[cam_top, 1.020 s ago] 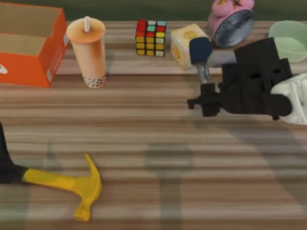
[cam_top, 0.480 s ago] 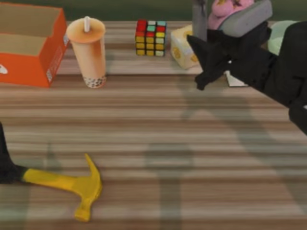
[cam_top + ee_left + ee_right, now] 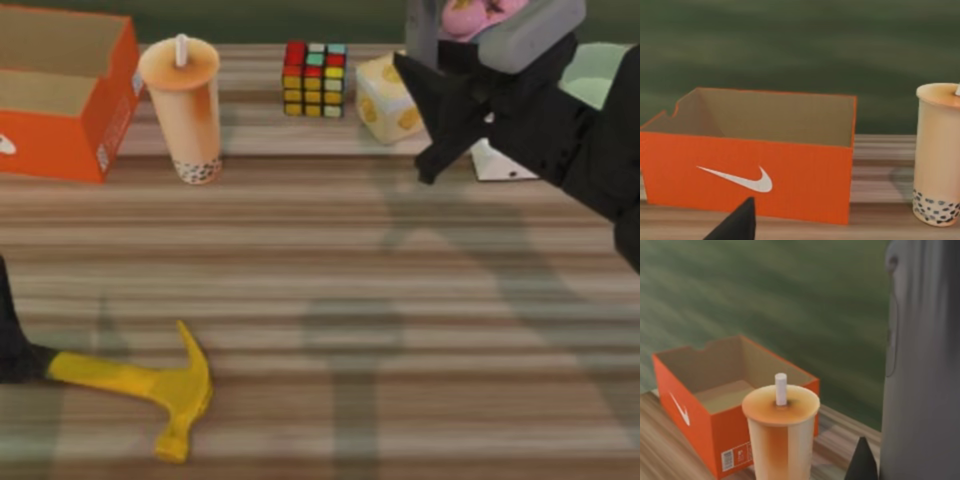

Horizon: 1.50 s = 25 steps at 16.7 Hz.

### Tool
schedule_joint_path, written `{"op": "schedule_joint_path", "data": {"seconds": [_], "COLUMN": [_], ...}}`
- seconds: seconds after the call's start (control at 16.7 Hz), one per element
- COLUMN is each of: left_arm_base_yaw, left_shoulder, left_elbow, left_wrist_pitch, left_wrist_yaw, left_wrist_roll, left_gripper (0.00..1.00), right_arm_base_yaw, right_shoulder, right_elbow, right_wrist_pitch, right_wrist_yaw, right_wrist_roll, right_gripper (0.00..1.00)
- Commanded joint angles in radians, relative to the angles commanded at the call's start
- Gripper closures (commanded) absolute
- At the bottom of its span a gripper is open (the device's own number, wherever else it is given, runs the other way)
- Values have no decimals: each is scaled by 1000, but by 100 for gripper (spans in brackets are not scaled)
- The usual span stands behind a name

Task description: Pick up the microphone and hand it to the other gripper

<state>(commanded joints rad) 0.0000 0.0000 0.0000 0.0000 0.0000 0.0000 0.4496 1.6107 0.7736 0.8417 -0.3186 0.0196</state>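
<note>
Right gripper (image 3: 432,110): raised above the desk's far right part, near the top view's upper edge; its black fingers (image 3: 440,150) point toward the left and pinch the microphone's grey handle.
Microphone (image 3: 420,30): held off the desk in the right gripper; only the grey handle shows, as a grey column at the top view's upper edge and as a wide grey cylinder (image 3: 922,365) filling one side of the right wrist view. Its head is out of sight.
Left gripper (image 3: 737,225): parked at the desk's near left edge, by the hammer's black handle; only one dark finger tip shows in the left wrist view, and I cannot tell whether the fingers are spread or together.
Hammer (image 3: 150,385): yellow head flat on the desk at near left, well apart from the microphone.
Shoe box (image 3: 60,95): orange, open, at far left.
Cup (image 3: 185,105): bubble tea with a white straw, upright just right of the shoe box.
Cube (image 3: 314,78): colour puzzle, far centre.
Yellow box (image 3: 385,95): just right of the cube, partly hidden by the right gripper.
Pink clock (image 3: 470,15): far right, mostly hidden behind the right arm.
Desk (image 3: 320,260): striped wood.
</note>
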Motion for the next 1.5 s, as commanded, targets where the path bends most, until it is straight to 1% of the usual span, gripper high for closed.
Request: {"op": "schedule_joint_path", "data": {"seconds": [0.06,0.12,0.18,0.42,0.54,0.6,0.78,1.2,1.32,1.5], "left_arm_base_yaw": [0,0,0,0,0,0,0,-1,-16,-67], "left_shoulder": [0,0,0,0,0,0,0,2,35,164], "left_elbow": [0,0,0,0,0,0,0,1,26,113], "left_wrist_pitch": [0,0,0,0,0,0,0,1,18,75], "left_wrist_yaw": [0,0,0,0,0,0,0,1,22,89], "left_wrist_roll": [0,0,0,0,0,0,0,0,1,3], "left_gripper": [0,0,0,0,0,0,0,0,0,0], "right_arm_base_yaw": [3,14,32,138,176,180,176,180,180,180], "right_shoulder": [1,5,11,41,48,48,44,48,48,48], "right_elbow": [0,-2,-7,-37,-46,-48,-44,-48,-48,-48], "right_wrist_pitch": [3,17,40,156,196,201,199,201,201,201], "right_wrist_yaw": [3,15,35,136,170,174,170,174,174,174], "right_wrist_roll": [0,2,5,21,26,26,28,26,26,26], "right_gripper": [100,100,100,100,100,100,100,100,100,100]}}
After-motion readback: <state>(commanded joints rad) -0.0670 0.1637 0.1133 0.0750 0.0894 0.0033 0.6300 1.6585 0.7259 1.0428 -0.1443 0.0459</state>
